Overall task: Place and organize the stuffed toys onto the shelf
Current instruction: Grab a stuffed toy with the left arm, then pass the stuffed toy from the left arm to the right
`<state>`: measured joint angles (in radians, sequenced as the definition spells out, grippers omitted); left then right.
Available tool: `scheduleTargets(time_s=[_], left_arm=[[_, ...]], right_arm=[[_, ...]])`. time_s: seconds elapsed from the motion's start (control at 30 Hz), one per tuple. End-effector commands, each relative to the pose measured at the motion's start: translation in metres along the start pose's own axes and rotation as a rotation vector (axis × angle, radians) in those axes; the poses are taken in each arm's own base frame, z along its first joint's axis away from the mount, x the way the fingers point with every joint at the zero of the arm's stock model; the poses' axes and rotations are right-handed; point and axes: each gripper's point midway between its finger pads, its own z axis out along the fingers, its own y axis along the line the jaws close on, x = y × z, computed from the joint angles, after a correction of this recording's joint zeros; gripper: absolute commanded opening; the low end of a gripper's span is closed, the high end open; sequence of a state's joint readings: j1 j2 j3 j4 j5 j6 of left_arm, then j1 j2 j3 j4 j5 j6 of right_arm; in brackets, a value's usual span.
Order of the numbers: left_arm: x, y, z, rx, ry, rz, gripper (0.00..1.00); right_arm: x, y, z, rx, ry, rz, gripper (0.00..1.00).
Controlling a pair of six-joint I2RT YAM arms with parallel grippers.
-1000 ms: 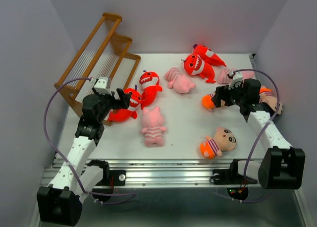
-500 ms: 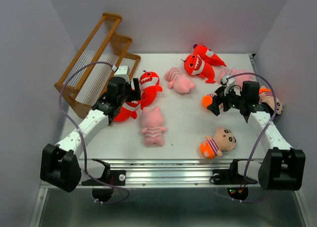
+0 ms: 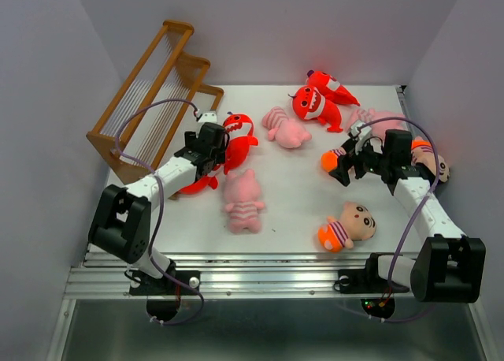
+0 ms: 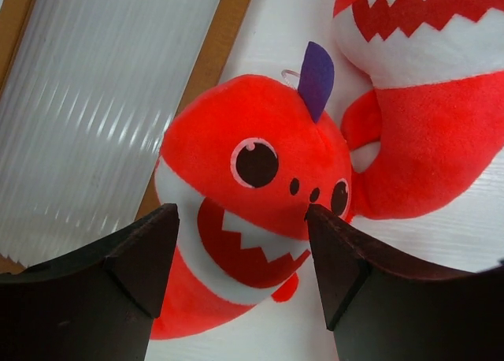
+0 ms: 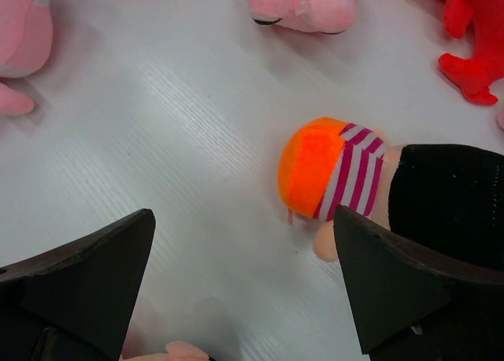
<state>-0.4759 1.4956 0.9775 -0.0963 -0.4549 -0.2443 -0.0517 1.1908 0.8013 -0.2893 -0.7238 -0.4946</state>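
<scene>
The shelf [image 3: 157, 93] holds nothing yet. Jaws apart, the left gripper [image 4: 240, 219] straddles a red monster [image 4: 252, 140]; the right gripper [image 5: 244, 215], likewise apart, hangs by a boy doll [image 5: 315, 168].

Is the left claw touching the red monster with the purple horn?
Cannot tell. In the left wrist view the left gripper has fingers either side of the red monster, overlapping its cheeks, but they may be hovering just above it.
</scene>
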Motion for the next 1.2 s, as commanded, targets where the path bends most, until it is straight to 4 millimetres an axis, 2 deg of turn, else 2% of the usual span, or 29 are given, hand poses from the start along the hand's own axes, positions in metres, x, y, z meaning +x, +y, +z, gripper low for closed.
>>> scheduleTargets(time_s=[0.0,0.07,0.13,0.17,0.2,0.27,0.3,0.43,0.47,0.57,0.6,0.67,0.77,0.83,0.9,0.97,1.0,1.07,1.1,1.17], left_arm=[[-0.017,-0.006,0.012,-0.025,-0.03,0.016,0.72],[-0.016,-0.009,0.017,-0.022,-0.021,0.018,0.67],[-0.014,-0.011,0.021,-0.022,-0.011,0.018,0.52],[-0.013,-0.012,0.021,-0.022,-0.011,0.009,0.44],[-0.014,-0.013,0.021,-0.015,-0.013,0.002,0.3],[-0.012,-0.014,0.018,-0.004,-0.011,-0.011,0.15],[-0.016,-0.015,0.014,0.01,-0.02,-0.031,0.02],[-0.023,-0.019,-0.002,0.069,-0.042,-0.101,0.0],[-0.033,-0.021,-0.014,0.102,-0.069,-0.135,0.0],[-0.046,-0.025,-0.034,0.161,-0.102,-0.271,0.0],[-0.056,-0.025,-0.049,0.198,-0.125,-0.315,0.0],[-0.068,-0.032,-0.064,0.264,-0.146,-0.413,0.0],[-0.089,-0.049,-0.095,0.424,-0.175,-0.557,0.0],[-0.096,-0.057,-0.103,0.48,-0.174,-0.628,0.0],[-0.101,-0.067,-0.11,0.54,-0.143,-0.745,0.0],[-0.101,-0.077,-0.115,0.578,-0.112,-0.827,0.0],[-0.105,-0.085,-0.121,0.618,-0.102,-0.909,0.0],[-0.108,-0.09,-0.126,0.632,-0.091,-1.007,0.0],[-0.115,-0.09,-0.128,0.637,-0.097,-1.085,0.0],[-0.118,-0.096,-0.134,0.647,-0.094,-1.143,0.0]], right_arm=[[-0.004,0.006,-0.003,-0.026,-0.025,-0.027,1.0],[-0.005,0.007,-0.003,-0.03,-0.029,-0.028,1.0],[-0.006,0.01,-0.004,-0.037,-0.035,-0.027,1.0],[-0.006,0.01,-0.004,-0.039,-0.036,-0.027,1.0],[-0.008,0.01,-0.004,-0.039,-0.04,-0.024,1.0],[-0.008,0.01,-0.004,-0.039,-0.04,-0.016,1.0],[-0.01,0.01,-0.005,-0.036,-0.043,-0.002,1.0],[-0.021,0.013,-0.006,-0.052,-0.067,0.037,1.0],[-0.022,0.017,-0.006,-0.073,-0.074,0.053,1.0],[-0.033,0.036,-0.007,-0.186,-0.119,0.076,1.0],[-0.034,0.045,-0.006,-0.246,-0.128,0.112,1.0],[-0.043,0.051,-0.006,-0.296,-0.134,0.117,1.0],[-0.049,0.069,0.008,-0.397,-0.087,0.142,1.0],[-0.055,0.078,0.016,-0.428,-0.062,0.136,1.0],[-0.074,0.088,0.022,-0.454,-0.063,0.143,1.0],[-0.086,0.107,0.033,-0.514,-0.055,0.167,1.0],[-0.102,0.115,0.039,-0.547,-0.072,0.201,1.0],[-0.119,0.122,0.042,-0.576,-0.106,0.247,1.0],[-0.134,0.125,0.044,-0.595,-0.146,0.308,1.0],[-0.147,0.132,0.048,-0.6,-0.19,0.332,1.0]])
